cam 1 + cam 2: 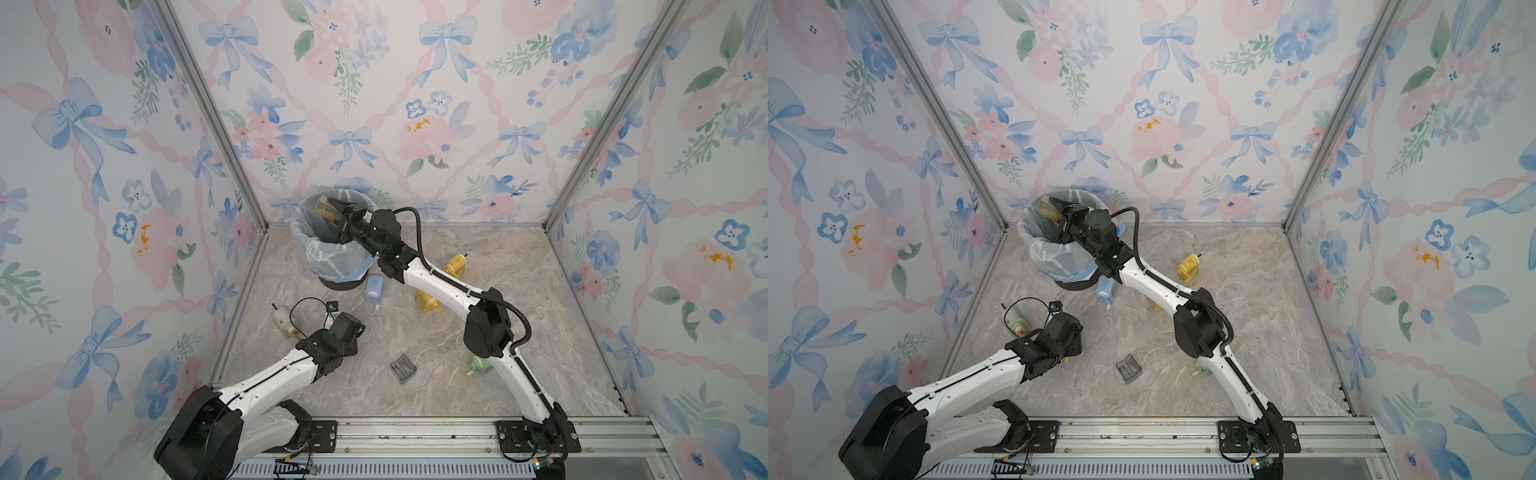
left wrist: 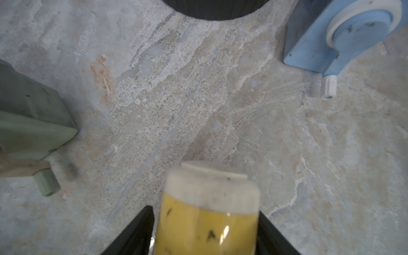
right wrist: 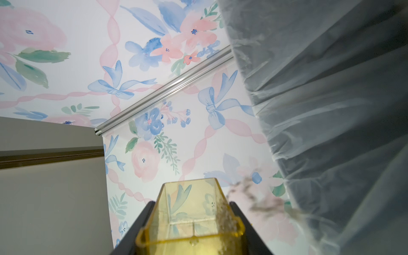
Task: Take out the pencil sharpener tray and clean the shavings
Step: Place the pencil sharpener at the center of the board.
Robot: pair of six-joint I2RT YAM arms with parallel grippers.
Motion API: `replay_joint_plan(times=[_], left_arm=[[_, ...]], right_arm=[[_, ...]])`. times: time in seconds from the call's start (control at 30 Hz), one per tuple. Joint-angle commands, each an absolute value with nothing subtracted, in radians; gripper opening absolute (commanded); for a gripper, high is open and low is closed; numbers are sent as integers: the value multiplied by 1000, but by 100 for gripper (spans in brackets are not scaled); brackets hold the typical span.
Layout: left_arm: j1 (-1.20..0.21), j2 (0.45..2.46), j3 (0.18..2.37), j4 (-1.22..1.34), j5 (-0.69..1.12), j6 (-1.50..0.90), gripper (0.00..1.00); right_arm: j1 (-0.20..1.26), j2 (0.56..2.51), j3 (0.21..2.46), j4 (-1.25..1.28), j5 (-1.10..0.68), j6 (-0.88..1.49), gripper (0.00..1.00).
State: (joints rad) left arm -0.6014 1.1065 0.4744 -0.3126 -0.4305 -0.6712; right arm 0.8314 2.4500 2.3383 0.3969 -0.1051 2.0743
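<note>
My right gripper (image 3: pixel 192 204) is shut on a clear yellow sharpener tray (image 3: pixel 192 218), tipped over the bag-lined bin (image 1: pixel 332 253). A blurred streak of shavings (image 3: pixel 254 192) hangs in the air beside the tray's mouth, next to the bin bag (image 3: pixel 331 110). Both top views show this tray (image 1: pixel 326 208) (image 1: pixel 1047 208) over the bin's mouth. Low over the table, my left gripper (image 2: pixel 206 209) has its fingers on either side of a yellow pencil sharpener (image 2: pixel 207 223). A thin gap shows at one finger, so the jaws are open. From above, the left wrist (image 1: pixel 340 332) hides that sharpener.
A blue sharpener (image 1: pixel 374 291) (image 2: pixel 342 37) lies near the bin's base. A pale green sharpener (image 1: pixel 284 320) (image 2: pixel 33 123) sits by the left wall. Two yellow sharpeners (image 1: pixel 457 266) (image 1: pixel 428 301), a small green one (image 1: pixel 478 365) and a dark tray (image 1: pixel 403 368) lie around the right arm.
</note>
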Motion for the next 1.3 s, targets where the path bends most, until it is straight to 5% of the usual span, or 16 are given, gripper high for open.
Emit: replay_joint_plan(times=[0.0, 0.4, 0.5, 0.67, 1.17, 1.27], left_arm=[[-596, 1090, 500, -326, -440, -643, 73], [-595, 1069, 535, -332, -456, -605, 84], [-595, 1049, 545, -339, -463, -595, 98], [-595, 998, 549, -346, -478, -589, 98], [-594, 873, 545, -356, -458, -545, 98], [-594, 865, 543, -355, -444, -545, 98]], right_arm=[[833, 2427, 2354, 400, -97, 2283, 35], [840, 2383, 2437, 330, -118, 2220, 35], [828, 2339, 2298, 353, -117, 2228, 34], [840, 2301, 2175, 361, -114, 2229, 32], [858, 2305, 2472, 226, -290, 2018, 33], [868, 2293, 2391, 244, -295, 2063, 31]])
